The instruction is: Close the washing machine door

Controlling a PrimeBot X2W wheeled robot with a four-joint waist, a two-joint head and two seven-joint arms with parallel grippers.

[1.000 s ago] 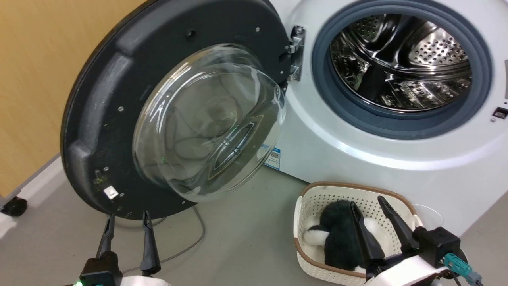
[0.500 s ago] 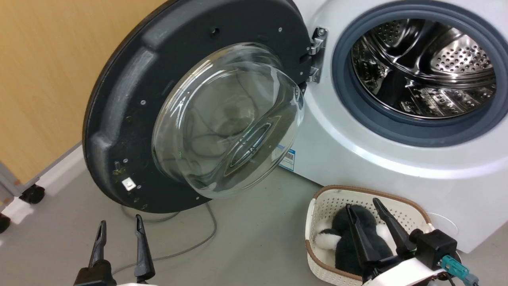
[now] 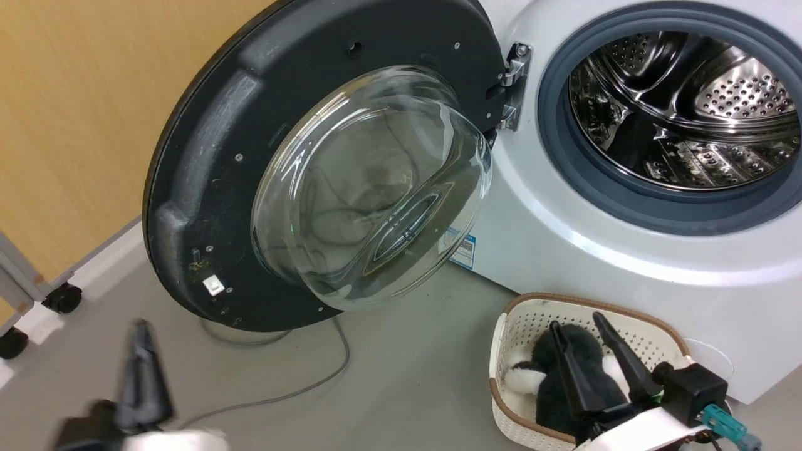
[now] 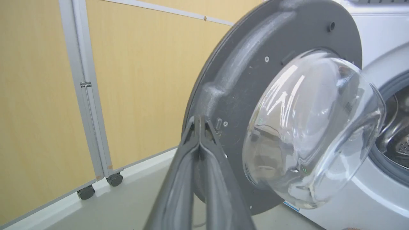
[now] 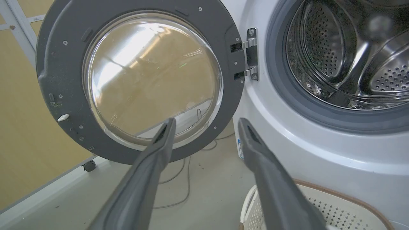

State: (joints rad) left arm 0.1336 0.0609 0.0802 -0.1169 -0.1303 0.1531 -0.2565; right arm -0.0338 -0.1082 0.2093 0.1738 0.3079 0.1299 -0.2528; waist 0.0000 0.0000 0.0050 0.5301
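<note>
1 washing machine door (image 3: pixel 351 181), hinged wide open

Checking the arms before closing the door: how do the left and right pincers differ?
The left pincer is shut; the right pincer is open. The left pincer hangs over grey floor; the right pincer hangs over the cream perforated basket. Both have long dark fingers and are clear of the round black-rimmed door.

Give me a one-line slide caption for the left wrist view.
Shut left gripper aimed at the rim of the open washing machine door.
</note>
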